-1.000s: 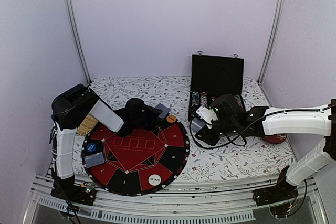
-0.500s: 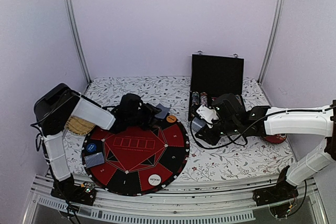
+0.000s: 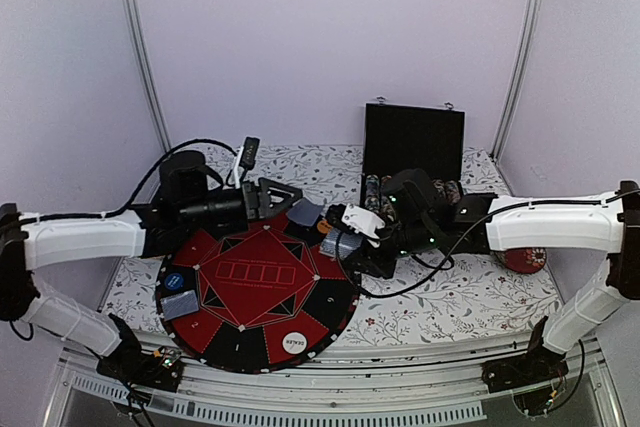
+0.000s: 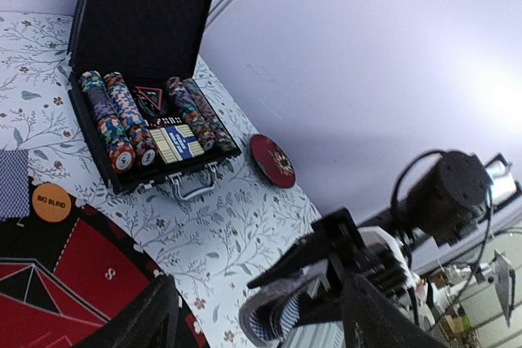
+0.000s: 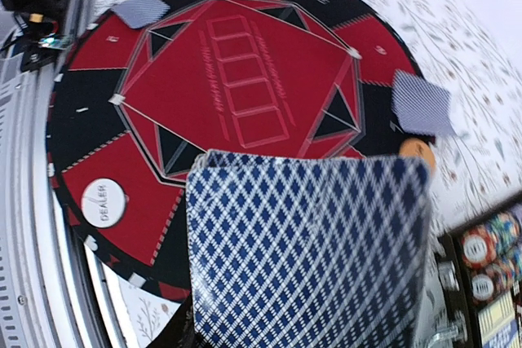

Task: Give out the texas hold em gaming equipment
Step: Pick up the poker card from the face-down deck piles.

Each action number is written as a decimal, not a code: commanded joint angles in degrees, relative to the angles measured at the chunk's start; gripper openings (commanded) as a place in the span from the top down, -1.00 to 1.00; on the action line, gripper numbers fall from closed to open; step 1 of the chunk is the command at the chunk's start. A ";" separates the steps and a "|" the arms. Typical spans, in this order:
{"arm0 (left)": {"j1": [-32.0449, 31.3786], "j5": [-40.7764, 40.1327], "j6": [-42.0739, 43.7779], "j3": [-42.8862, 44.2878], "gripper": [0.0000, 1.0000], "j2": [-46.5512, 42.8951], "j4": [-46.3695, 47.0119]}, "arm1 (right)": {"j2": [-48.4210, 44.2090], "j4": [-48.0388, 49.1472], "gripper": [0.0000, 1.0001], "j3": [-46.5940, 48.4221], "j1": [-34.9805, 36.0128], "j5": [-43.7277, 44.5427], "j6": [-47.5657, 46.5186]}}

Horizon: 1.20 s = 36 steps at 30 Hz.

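- The white DEALER disc sits at the near edge of the mat.
- A card and a blue disc lie on its left.
- The right fingers clamp a card deck over its far right.
- The left fingers are spread and empty at the far edge.

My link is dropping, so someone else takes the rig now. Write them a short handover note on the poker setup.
Left gripper: open, empty, by the far edge of the round mat.
Right gripper: shut on the deck of cards, at the mat's far right edge.
Done: DEALER disc on the near seat; blue disc and left card at the left seat; orange disc and far card at the far seat.
Left: probably deal to the other seats, which show no cards. Chips sit in the open case.
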 commanded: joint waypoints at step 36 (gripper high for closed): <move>-8.89 -21.53 14.36 -10.35 -0.05 -26.82 -32.10 | 22.40 2.41 0.24 25.17 8.58 -12.53 -10.45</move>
